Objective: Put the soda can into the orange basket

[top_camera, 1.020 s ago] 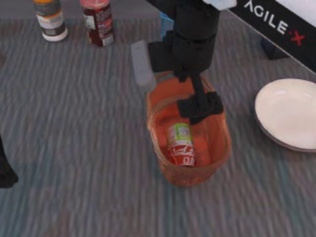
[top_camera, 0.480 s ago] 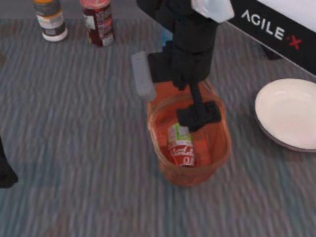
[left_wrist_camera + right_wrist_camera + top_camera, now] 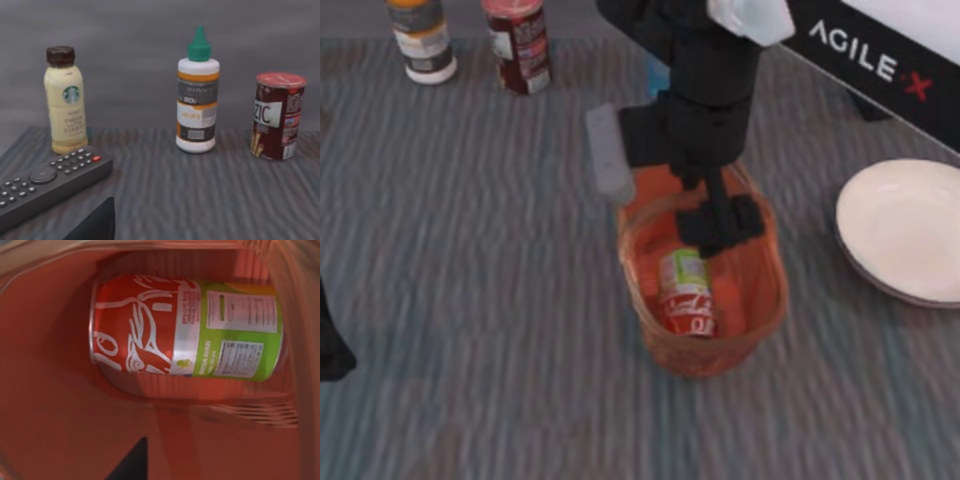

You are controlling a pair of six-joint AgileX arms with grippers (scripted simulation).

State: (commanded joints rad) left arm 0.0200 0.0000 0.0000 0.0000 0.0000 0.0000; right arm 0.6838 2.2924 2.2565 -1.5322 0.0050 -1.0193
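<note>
- Plainly, the grey striped surface (image 3: 470,300) carries everything, and the right arm reaches in from its far edge, just right of the middle.
- The orange basket (image 3: 765,300) sits near the middle of the surface, a little toward the right edge, under that arm.
- A cream plate (image 3: 905,230) lies at the right edge, well apart from the basket.
- The left arm stays parked at the left edge; only a dark bit of it shows, so I cannot tell how its pincer stands.
- The right pincer (image 3: 720,228) hangs over the far half of the basket, above the can and not touching it; whether its fingers are spread or closed I cannot tell.
- At the far edge near the left corner stand a white bottle with an orange band (image 3: 420,40) and a dark red snack canister (image 3: 518,42), side by side.
- From the left wrist view, a cream coffee bottle (image 3: 66,102) and a black remote (image 3: 47,182) also lie near that corner.
- The soda can (image 3: 686,292) lies on its side inside the basket, its green end toward the far edge and its red end toward the near edge.
</note>
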